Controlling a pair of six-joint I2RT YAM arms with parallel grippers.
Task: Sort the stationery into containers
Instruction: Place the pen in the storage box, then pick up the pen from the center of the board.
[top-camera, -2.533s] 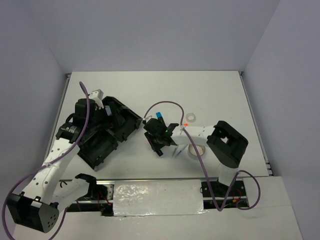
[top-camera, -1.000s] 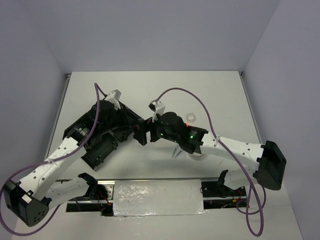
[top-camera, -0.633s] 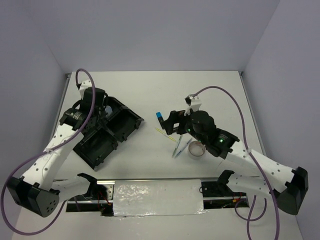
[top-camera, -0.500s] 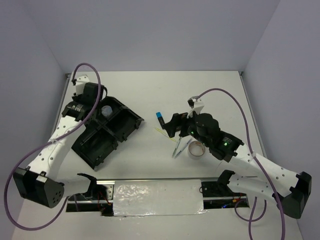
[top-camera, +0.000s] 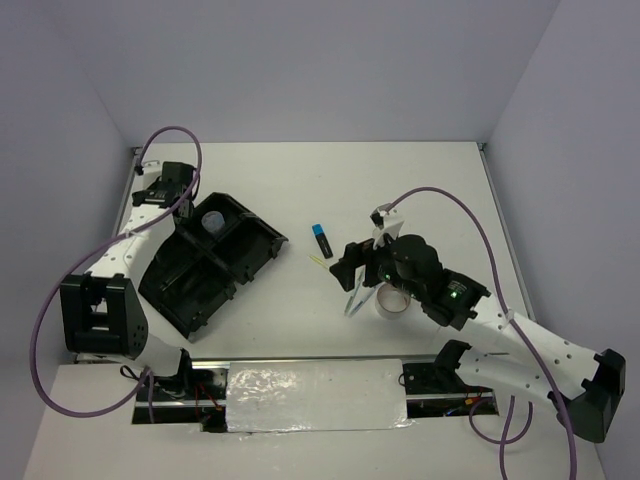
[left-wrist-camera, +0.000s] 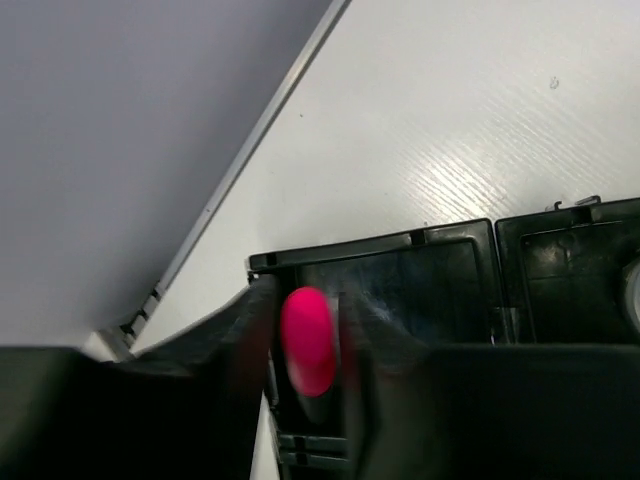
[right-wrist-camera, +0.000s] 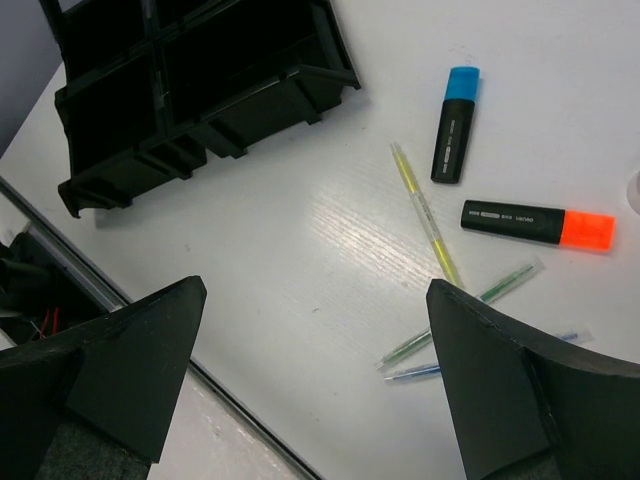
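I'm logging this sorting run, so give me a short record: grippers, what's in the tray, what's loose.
left gripper: letting go of pink highlighter, near the tray's far corner
right gripper: open, empty, above loose items
tray: holds translucent cup
loose on table: blue highlighter, orange highlighter, yellow stick, pale pens, tape roll

Open middle, crowded sides
Bare table (top-camera: 400, 190) spans far side and centre; left gripper (left-wrist-camera: 305, 295), releasing a pink highlighter (left-wrist-camera: 308, 345), caps the organiser tray (top-camera: 262, 250) at its far-left corner; the spread right gripper (right-wrist-camera: 315, 290) overhangs pens (right-wrist-camera: 500, 290), near right.
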